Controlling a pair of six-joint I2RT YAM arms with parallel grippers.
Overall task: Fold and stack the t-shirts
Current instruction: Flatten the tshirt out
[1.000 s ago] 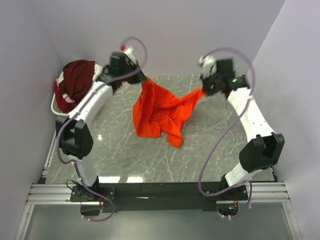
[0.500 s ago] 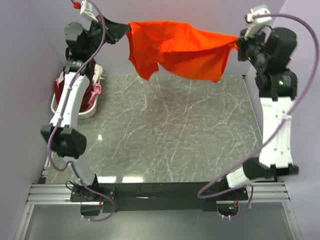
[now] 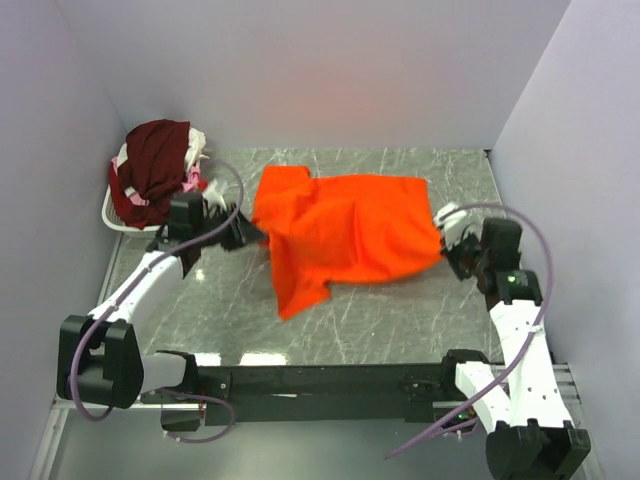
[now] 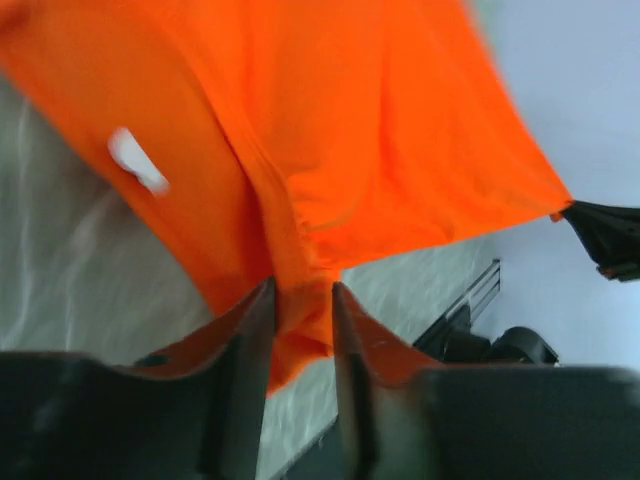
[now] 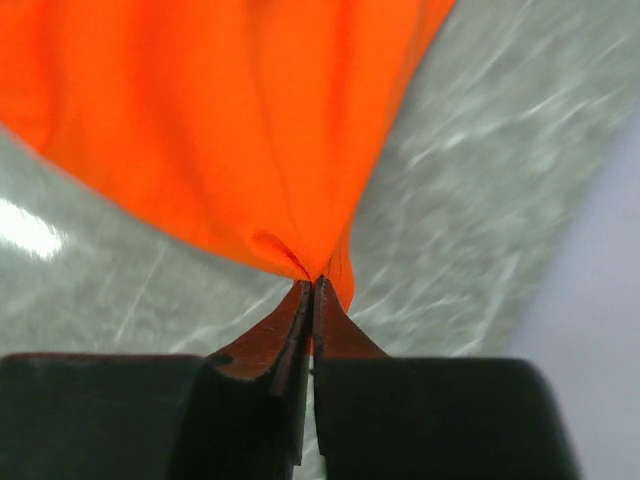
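The orange t-shirt [image 3: 345, 235] hangs spread over the middle of the grey table, one sleeve flap trailing toward the near edge. My left gripper [image 3: 250, 232] is in the air at the shirt's left edge. In the left wrist view its jaws [image 4: 303, 300] stand a little apart, open, with a fold of orange cloth [image 4: 330, 120] loose between them. My right gripper [image 3: 447, 240] is at the shirt's right edge. It is shut on a pinch of the orange cloth [image 5: 220, 110], fingertips pressed together [image 5: 313, 285]. More t-shirts, a dark maroon one [image 3: 155, 160] on top, are heaped at the back left.
A white wire basket [image 3: 115, 215] at the back left corner holds the heap of maroon, pink and white cloth. Walls close in the table on the left, back and right. The black rail with both arm bases runs along the near edge [image 3: 330, 380].
The shirt, stretched high in the air between both grippers half a second ago, has swung down toward the table, its near side still held up. Both arms have come lower, and the left jaws have parted.
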